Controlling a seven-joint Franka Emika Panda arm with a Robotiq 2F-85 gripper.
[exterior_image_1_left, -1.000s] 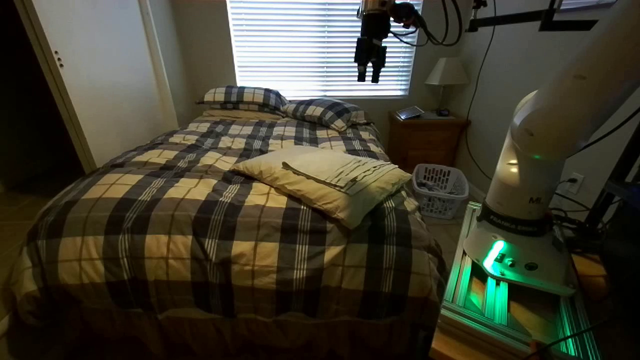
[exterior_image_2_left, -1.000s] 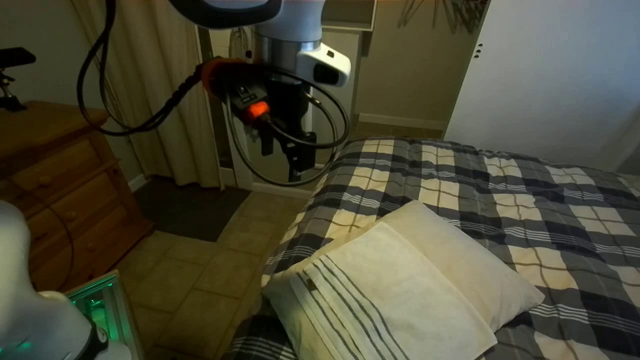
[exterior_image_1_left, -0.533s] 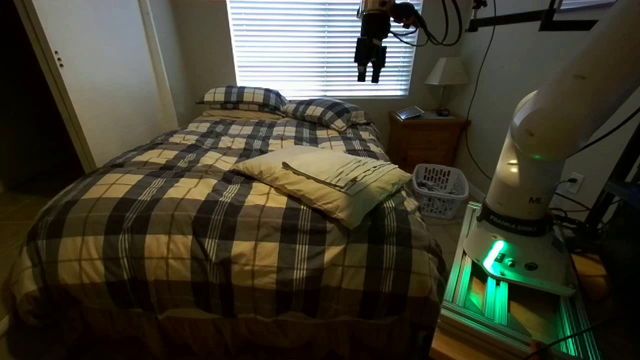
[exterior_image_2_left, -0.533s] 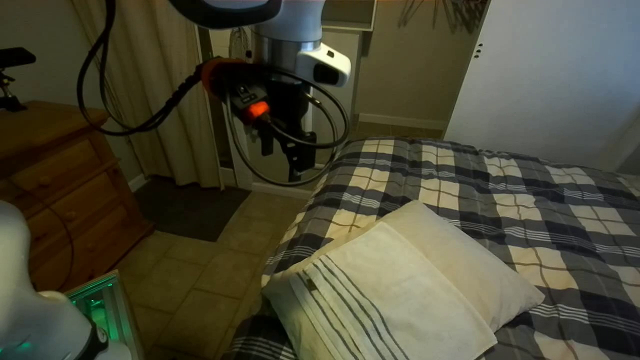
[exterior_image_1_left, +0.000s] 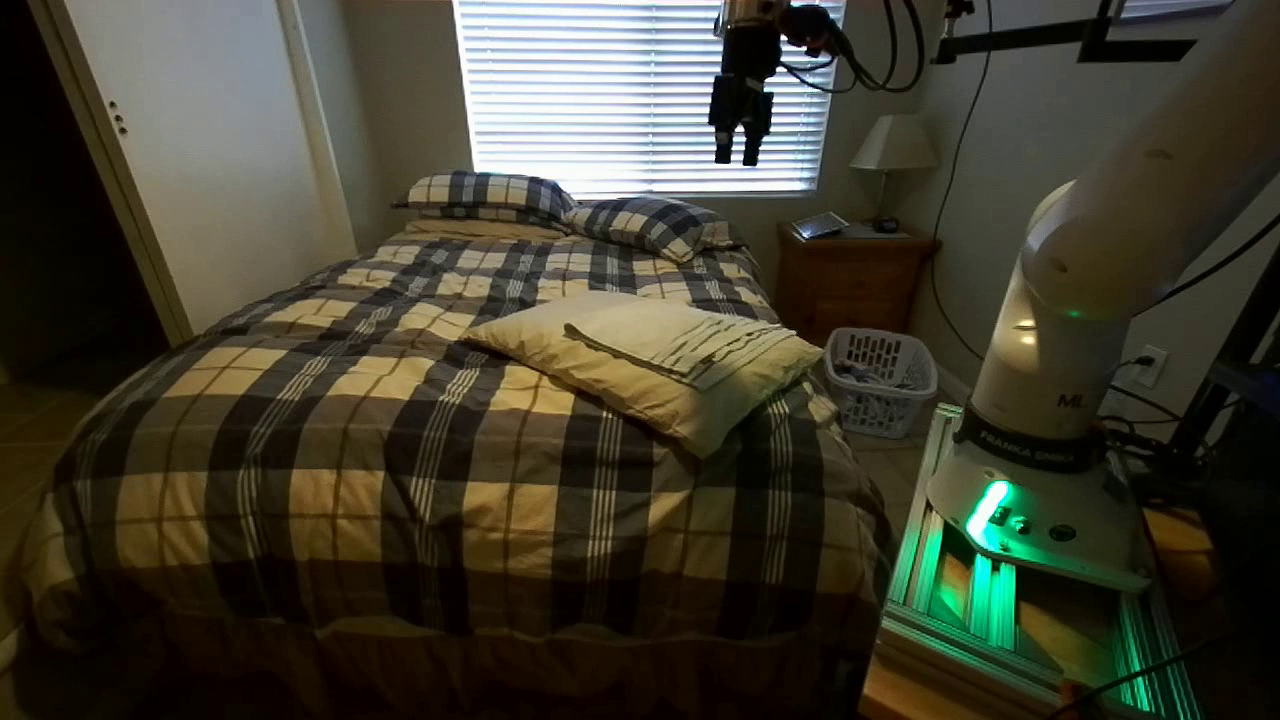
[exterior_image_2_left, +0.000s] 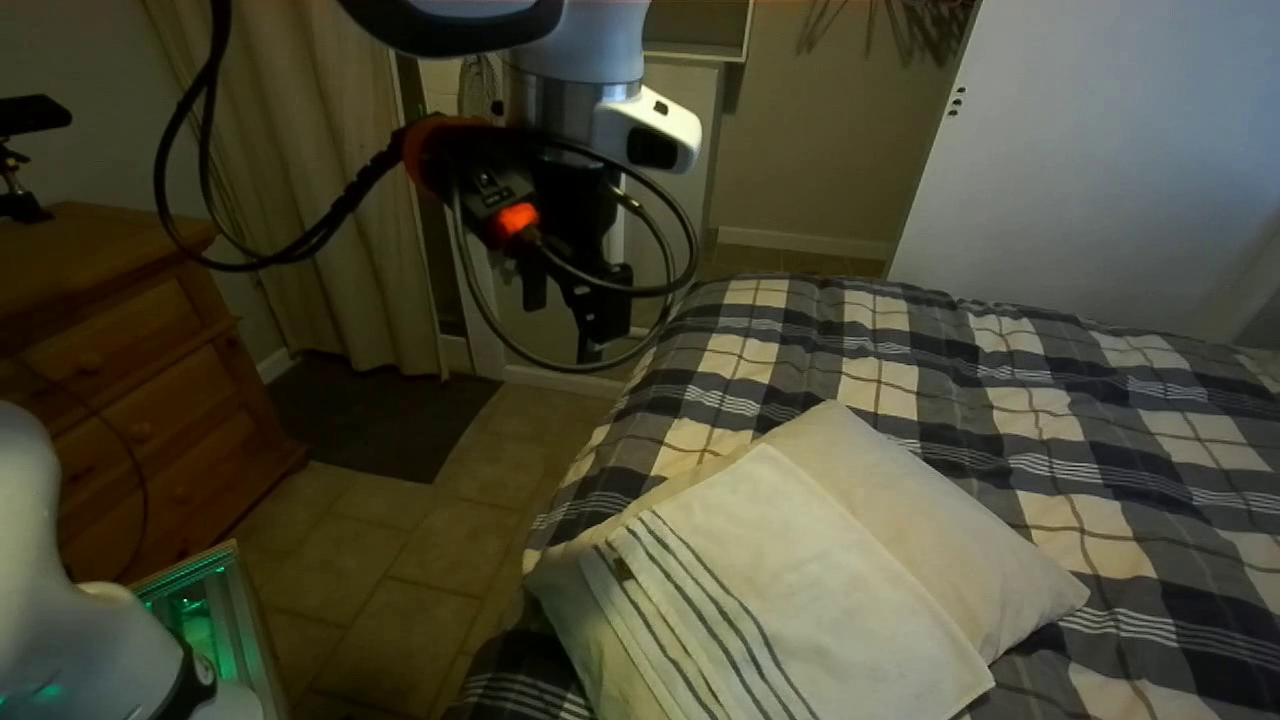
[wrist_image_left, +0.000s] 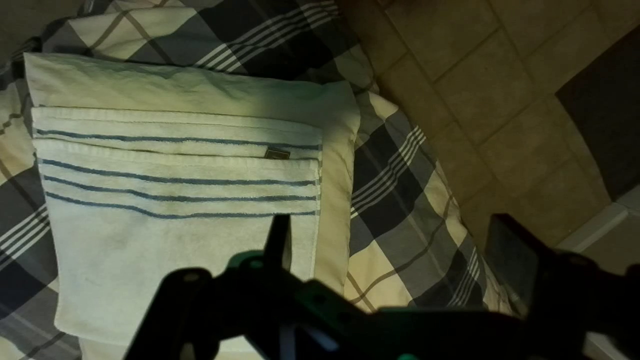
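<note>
My gripper (exterior_image_1_left: 736, 158) hangs high above the bed, in front of the window blinds. In the wrist view its two black fingers (wrist_image_left: 392, 225) stand wide apart with nothing between them. In an exterior view, cable loops partly cover the gripper (exterior_image_2_left: 575, 310). A folded white towel (wrist_image_left: 150, 245) with dark blue stripes and a small dark tag lies on a cream pillow (wrist_image_left: 200, 82). The towel (exterior_image_1_left: 640, 335) and pillow (exterior_image_1_left: 680, 415) show in both exterior views, towel (exterior_image_2_left: 800, 570) and pillow (exterior_image_2_left: 960, 540). The gripper touches neither.
The bed (exterior_image_1_left: 380, 450) has a plaid cover and plaid pillows (exterior_image_1_left: 640, 225) at its head. A white basket (exterior_image_1_left: 880, 400) with cloth in it stands beside the bed. A nightstand (exterior_image_1_left: 850, 280) carries a lamp (exterior_image_1_left: 893, 145). A wooden dresser (exterior_image_2_left: 150, 380) stands near a curtain (exterior_image_2_left: 320, 200).
</note>
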